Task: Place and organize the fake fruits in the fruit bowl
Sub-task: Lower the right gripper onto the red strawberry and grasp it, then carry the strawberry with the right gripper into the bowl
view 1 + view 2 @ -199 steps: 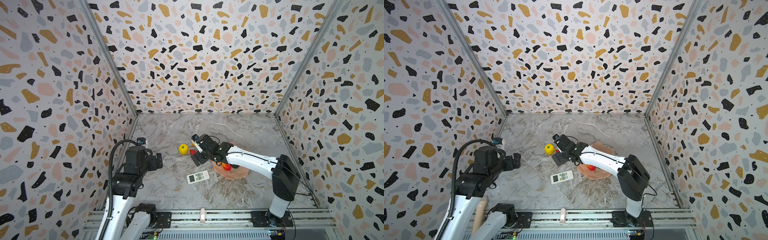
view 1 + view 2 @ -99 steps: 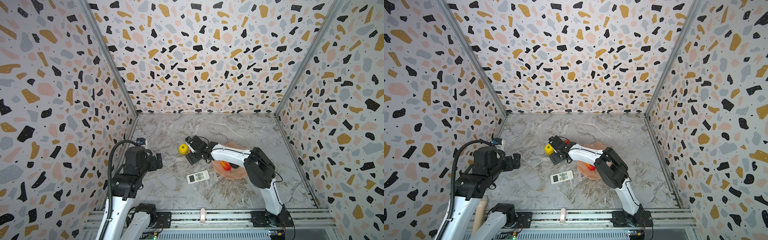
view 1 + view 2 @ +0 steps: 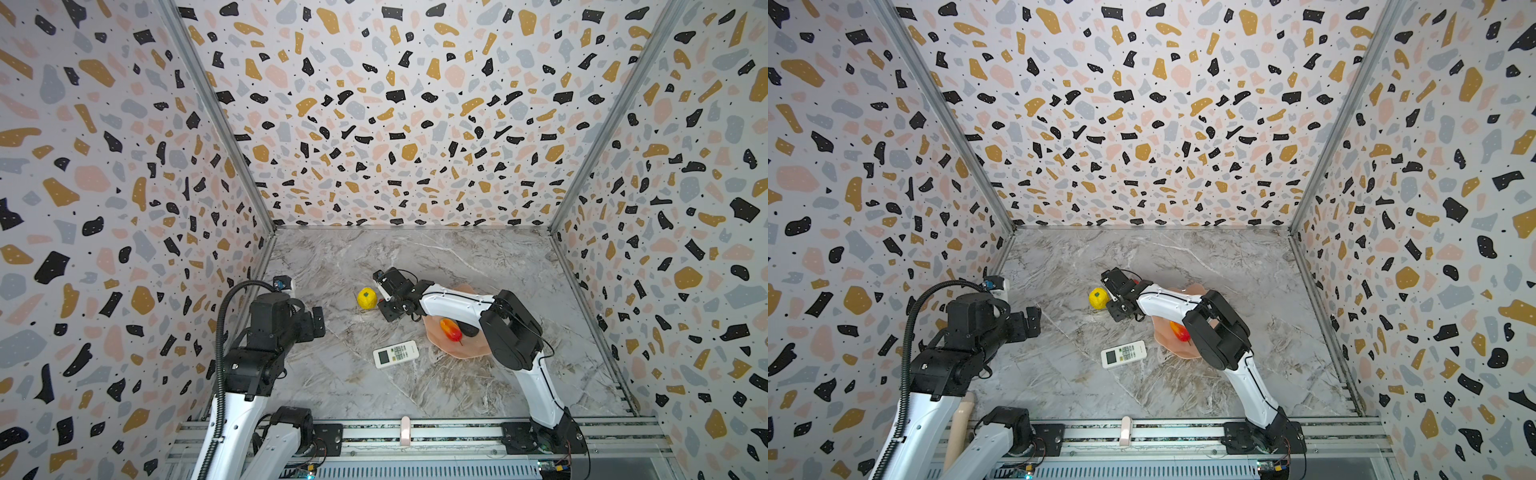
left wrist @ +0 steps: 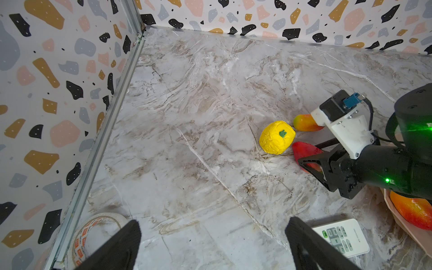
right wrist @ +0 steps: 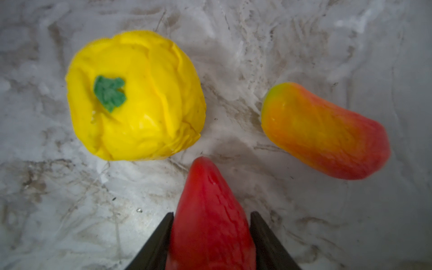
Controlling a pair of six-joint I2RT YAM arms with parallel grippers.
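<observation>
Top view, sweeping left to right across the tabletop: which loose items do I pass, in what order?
yellow fruit → two reddish fruits at the right gripper → white remote → red-orange fruit, which lies in the pink bowl

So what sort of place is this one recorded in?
Probably a lab test booth, not a home: terrazzo-print walls box in a marble-look tabletop, and the left arm and right arm mount on an aluminium rail.
</observation>
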